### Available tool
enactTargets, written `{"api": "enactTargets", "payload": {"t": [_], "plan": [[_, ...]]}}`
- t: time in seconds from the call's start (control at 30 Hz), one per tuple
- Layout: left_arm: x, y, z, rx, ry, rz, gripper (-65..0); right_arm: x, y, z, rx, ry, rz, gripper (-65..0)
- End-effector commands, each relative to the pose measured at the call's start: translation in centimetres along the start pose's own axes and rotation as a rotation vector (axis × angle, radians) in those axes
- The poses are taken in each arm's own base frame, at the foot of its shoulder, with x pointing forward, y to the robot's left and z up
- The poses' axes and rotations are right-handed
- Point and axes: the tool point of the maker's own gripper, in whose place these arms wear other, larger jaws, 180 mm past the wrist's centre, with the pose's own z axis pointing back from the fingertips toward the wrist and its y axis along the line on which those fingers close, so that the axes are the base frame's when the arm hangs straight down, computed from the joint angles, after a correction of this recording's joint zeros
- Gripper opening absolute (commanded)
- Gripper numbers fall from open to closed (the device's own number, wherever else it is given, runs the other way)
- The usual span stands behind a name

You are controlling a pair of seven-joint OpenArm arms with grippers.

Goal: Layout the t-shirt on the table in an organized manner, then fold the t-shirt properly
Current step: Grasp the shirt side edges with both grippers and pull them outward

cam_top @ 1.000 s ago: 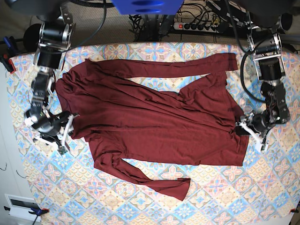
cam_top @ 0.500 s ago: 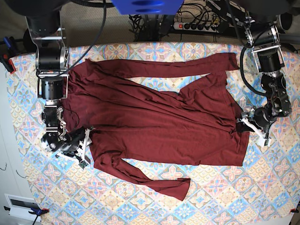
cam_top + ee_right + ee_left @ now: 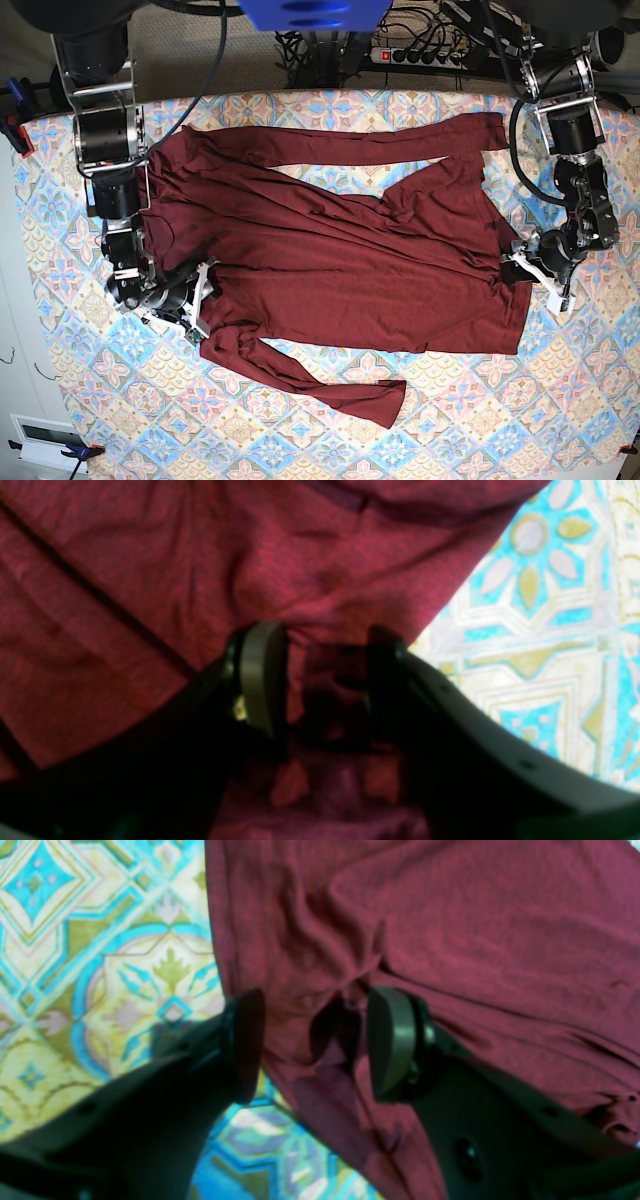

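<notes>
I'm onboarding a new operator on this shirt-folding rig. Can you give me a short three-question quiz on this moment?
1. True or false: the t-shirt is already folded into a neat rectangle.
2. Which edge of the shirt does the left gripper straddle in the base view? A) its right edge B) its left edge C) a sleeve cuff
3. Fill in: both grippers' jaws stand ____ around maroon fabric, the right gripper included.

Key: 1 false, it lies spread out and wrinkled on the table, sleeves out; 2 B; 3 open.
</notes>
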Motion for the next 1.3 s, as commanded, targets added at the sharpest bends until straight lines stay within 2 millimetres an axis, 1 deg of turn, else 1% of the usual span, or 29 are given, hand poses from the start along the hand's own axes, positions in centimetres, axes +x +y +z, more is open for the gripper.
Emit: {"api": "enactTargets", "payload": {"t": [0.0,0.13,0.17,0.27,0.33,0.4,0.5,0.57,0.6,0.63,0.7,0.73,0.77,0.8,0.87,0.9,0.97,1.07,1.13,1.17,1.27], "plan": [[2.2,0.1,0.6,0.000,-0.058,-0.011,-34.6,1.6,-1.2,0.6,-0.020,-0.030,0.010,-38.9],[2.2,-0.1,0.5,-0.003,-0.057,-0.010,-34.6,1.7,-1.9,0.5,-0.018,-0.047,-0.025,-39.0],[2.1,-0.4,0.3,-0.010,-0.057,-0.007,-34.6,1.7,-2.0,0.5,-0.017,-0.047,-0.025,-39.0],[2.0,-0.8,0.1,-0.018,-0.057,-0.002,-34.6,0.3,-1.9,0.1,-0.012,-0.007,-0.038,-39.1],[1.8,-0.8,0.1,-0.019,-0.044,-0.001,-34.6,-0.7,-2.3,0.1,-0.028,0.044,0.000,-39.9],[1.5,-0.8,0.0,-0.020,-0.028,0.000,-34.6,-1.6,-2.6,0.0,-0.047,0.087,0.055,-44.0],[1.3,-1.2,-0.1,-0.027,-0.022,0.005,-34.6,-3.6,-2.8,-0.3,-0.055,0.149,0.116,-55.1],[1.3,-1.3,-0.2,-0.030,-0.022,0.006,-34.6,-4.6,-2.8,-0.4,-0.050,0.171,0.127,-60.9],[1.3,-1.3,-0.2,-0.030,-0.022,0.006,-34.6,-4.6,-2.9,-0.4,-0.054,0.170,0.125,-62.1],[1.2,-1.3,-0.2,-0.030,-0.020,0.007,-34.6,-4.6,-3.6,-0.4,-0.084,0.165,0.117,-62.4],[0.4,-1.2,-0.3,-0.029,-0.008,0.011,-34.6,-4.6,-4.7,-0.3,-0.137,0.151,0.102,-62.4],[0.3,-1.2,-0.3,-0.029,-0.006,0.011,-34.6,-4.4,-5.2,-0.2,-0.164,0.140,0.097,-62.4],[0.1,-1.2,-0.3,-0.029,-0.003,0.012,-34.6,-3.8,-6.1,0.1,-0.204,0.122,0.092,-62.4],[0.1,-1.3,-0.3,-0.030,-0.003,0.013,-34.6,-3.5,-7.6,0.8,-0.252,0.111,0.087,-62.4],[0.0,-1.3,-0.3,-0.030,-0.002,0.013,-34.6,-3.0,-9.1,1.5,-0.313,0.087,0.083,-62.4],[-0.4,-1.2,-0.3,-0.030,0.006,0.015,-34.6,-2.2,-9.8,1.9,-0.337,0.066,0.085,-62.4],[-0.3,-1.3,-0.2,-0.030,0.001,0.010,-34.6,-0.4,-11.0,2.5,-0.383,0.019,0.089,-62.3],[-0.5,-1.6,0.2,-0.030,-0.004,-0.011,-34.6,0.8,-13.1,3.8,-0.474,-0.049,0.094,-61.5],[-0.4,-2.0,0.4,-0.032,-0.015,-0.028,-34.6,1.8,-13.7,4.3,-0.517,-0.095,0.101,-57.7],[-0.6,-2.5,0.3,-0.039,-0.017,-0.031,-34.6,2.1,-14.1,4.5,-0.540,-0.114,0.104,-54.3],[-1.0,-3.0,0.6,-0.043,-0.020,-0.048,-34.6,3.0,-15.3,5.5,-0.627,-0.160,0.119,-44.4]]}}
